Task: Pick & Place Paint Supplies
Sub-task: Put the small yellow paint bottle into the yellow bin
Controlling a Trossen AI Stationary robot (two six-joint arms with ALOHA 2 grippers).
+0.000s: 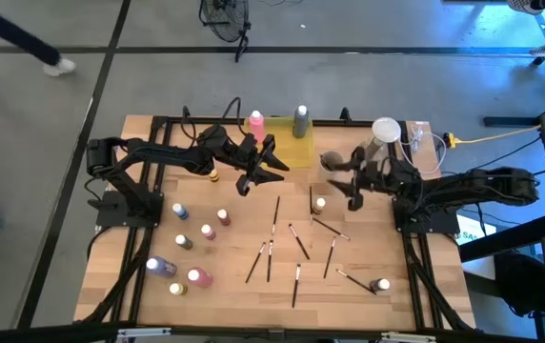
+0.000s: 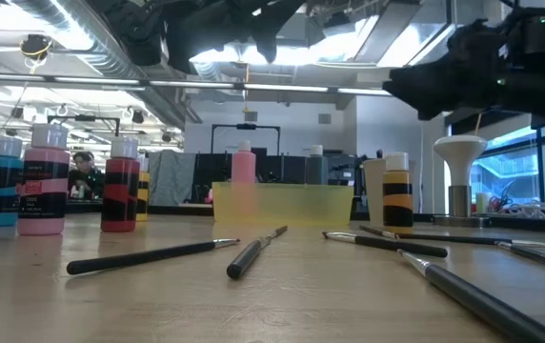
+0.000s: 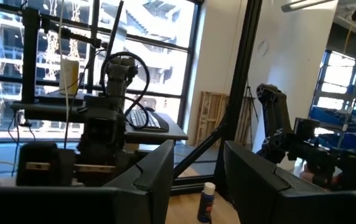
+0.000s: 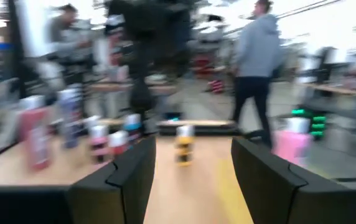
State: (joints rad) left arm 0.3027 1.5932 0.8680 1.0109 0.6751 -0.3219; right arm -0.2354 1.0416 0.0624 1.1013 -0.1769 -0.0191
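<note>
Ahead of the right gripper [image 4: 190, 171] stands a yellow-banded bottle [image 4: 183, 144]

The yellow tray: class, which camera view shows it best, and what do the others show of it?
The low view shows the yellow tray best: its translucent front wall is seen side-on, with a pink bottle and a grey bottle rising above it. The high view shows the tray small, from above. Neither wrist view shows it clearly.

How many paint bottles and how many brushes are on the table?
Paint bottles: 12 (2 of them in the yellow tray)
Paintbrushes: 9
Total: 21
</note>
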